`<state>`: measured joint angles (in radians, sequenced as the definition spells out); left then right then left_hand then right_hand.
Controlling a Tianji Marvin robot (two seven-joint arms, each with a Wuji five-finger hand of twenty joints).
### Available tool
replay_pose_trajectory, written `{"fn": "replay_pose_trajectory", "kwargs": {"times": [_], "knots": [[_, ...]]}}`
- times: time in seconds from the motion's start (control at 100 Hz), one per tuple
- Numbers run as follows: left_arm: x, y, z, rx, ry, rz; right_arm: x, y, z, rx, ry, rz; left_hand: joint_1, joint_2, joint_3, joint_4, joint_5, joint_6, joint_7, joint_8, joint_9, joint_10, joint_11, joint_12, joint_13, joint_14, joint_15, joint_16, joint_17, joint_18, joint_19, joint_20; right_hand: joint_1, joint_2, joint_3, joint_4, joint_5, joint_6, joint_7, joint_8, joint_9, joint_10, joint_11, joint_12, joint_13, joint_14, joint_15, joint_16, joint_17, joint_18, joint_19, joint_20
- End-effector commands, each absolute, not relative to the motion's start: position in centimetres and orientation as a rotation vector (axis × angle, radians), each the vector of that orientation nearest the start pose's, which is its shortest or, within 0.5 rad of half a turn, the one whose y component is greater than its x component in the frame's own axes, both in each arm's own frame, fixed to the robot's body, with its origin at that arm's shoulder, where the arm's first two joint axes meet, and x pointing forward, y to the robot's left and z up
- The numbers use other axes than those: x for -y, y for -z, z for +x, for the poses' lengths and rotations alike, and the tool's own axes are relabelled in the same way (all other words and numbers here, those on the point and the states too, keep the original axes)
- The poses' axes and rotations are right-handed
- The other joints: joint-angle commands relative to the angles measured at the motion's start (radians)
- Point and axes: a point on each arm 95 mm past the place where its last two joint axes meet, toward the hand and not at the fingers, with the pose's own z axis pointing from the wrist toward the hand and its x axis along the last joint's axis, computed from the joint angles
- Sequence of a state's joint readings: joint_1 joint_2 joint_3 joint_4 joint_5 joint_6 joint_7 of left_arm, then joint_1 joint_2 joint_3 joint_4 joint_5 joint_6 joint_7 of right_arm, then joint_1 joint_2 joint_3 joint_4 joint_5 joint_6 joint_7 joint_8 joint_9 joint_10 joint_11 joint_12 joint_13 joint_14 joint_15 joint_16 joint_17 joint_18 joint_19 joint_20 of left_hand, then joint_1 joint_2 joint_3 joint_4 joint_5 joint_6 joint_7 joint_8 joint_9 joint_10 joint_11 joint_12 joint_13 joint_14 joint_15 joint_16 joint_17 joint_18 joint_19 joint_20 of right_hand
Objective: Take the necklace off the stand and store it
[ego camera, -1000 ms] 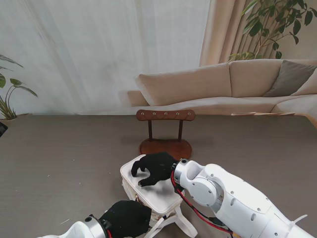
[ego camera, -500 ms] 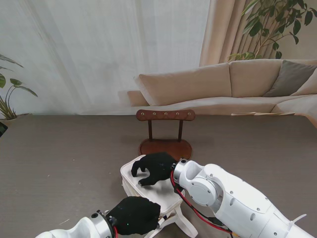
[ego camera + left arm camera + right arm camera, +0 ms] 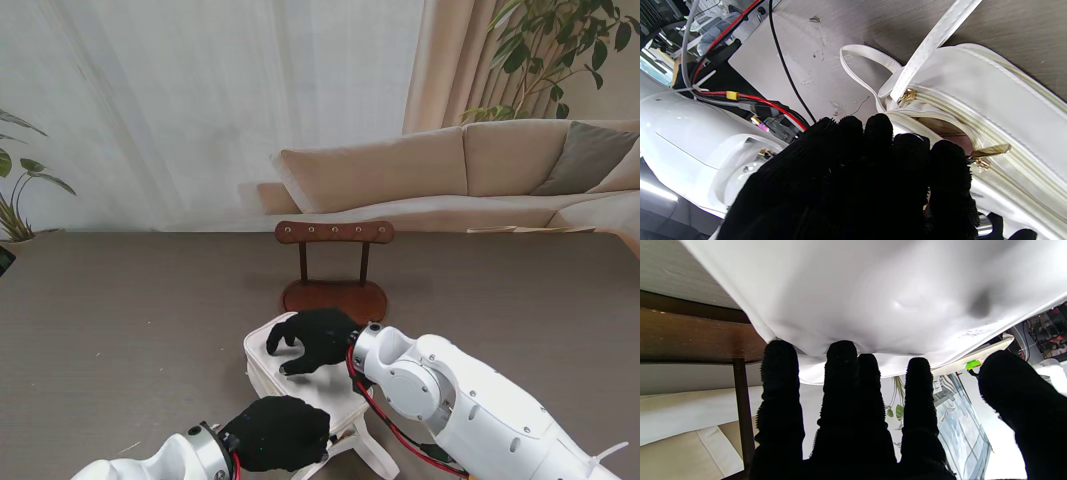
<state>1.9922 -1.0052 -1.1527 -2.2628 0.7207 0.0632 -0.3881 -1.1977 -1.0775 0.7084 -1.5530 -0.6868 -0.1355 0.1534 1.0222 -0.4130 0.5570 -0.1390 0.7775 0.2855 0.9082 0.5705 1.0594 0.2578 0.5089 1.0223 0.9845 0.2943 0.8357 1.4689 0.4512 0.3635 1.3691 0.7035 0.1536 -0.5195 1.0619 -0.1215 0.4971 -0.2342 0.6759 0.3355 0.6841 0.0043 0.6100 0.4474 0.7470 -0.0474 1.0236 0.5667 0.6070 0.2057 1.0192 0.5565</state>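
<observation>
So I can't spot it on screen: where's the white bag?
In the stand's view the white bag lies near me, centre, just before the wooden stand, right hand pressing on it.

bag nearer to me, stand just behind

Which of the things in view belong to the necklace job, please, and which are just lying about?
Belonging to the job:
- wooden stand, with no necklace visible on it
- white bag, zip partly open in the left wrist view
- left hand, at the bag's near end
- right hand, fingertips pressing on the bag

Just lying about:
- sofa
- potted plant
- curtain
</observation>
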Motion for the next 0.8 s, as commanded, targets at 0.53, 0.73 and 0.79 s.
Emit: {"fn": "replay_pose_trajectory", "kwargs": {"times": [0.53,0.73,0.79], "knots": [[9.5,27.6,23.7,-1.864,1.738,-1.648,-12.3,29.0,39.2,-1.92,-1.761,1.219,0.032,0.0,0.015,-0.01,-0.009,-0.073,0.031,-0.004,0.025,-0.019,0.013,0.009,0.022,-0.014,0.018,0.016,0.004,-0.017,0.044,0.0,-0.042,0.064,-0.169,0.023,-0.108,0.033,-0.036,-0.015,-0.081,0.014,-0.062,-0.06,0.017,0.214,-0.624,-0.184,-0.384,0.025,-0.061,-0.016],[8.9,27.9,24.1,-1.842,1.721,-1.674,-10.0,28.1,40.5,-1.901,-1.694,1.216,0.034,-0.001,0.017,-0.01,0.006,-0.089,0.041,-0.001,0.024,-0.015,0.013,0.01,0.023,-0.009,0.018,0.016,0.004,-0.014,0.045,0.001,-0.047,0.078,-0.18,0.028,-0.088,0.07,-0.021,-0.013,-0.06,0.02,-0.059,-0.06,0.037,0.215,-0.618,-0.18,-0.373,0.027,-0.06,-0.009],[8.7,27.9,24.1,-1.846,1.704,-1.656,-9.2,28.0,40.9,-1.906,-1.662,1.208,0.032,-0.002,0.018,-0.01,0.001,-0.083,0.043,0.003,0.026,-0.017,0.014,0.01,0.026,-0.013,0.02,0.016,0.007,-0.015,0.047,0.001,-0.049,0.083,-0.184,0.03,-0.078,0.085,-0.01,-0.009,-0.053,0.025,-0.056,-0.059,0.046,0.215,-0.612,-0.177,-0.368,0.029,-0.059,-0.007]]}}
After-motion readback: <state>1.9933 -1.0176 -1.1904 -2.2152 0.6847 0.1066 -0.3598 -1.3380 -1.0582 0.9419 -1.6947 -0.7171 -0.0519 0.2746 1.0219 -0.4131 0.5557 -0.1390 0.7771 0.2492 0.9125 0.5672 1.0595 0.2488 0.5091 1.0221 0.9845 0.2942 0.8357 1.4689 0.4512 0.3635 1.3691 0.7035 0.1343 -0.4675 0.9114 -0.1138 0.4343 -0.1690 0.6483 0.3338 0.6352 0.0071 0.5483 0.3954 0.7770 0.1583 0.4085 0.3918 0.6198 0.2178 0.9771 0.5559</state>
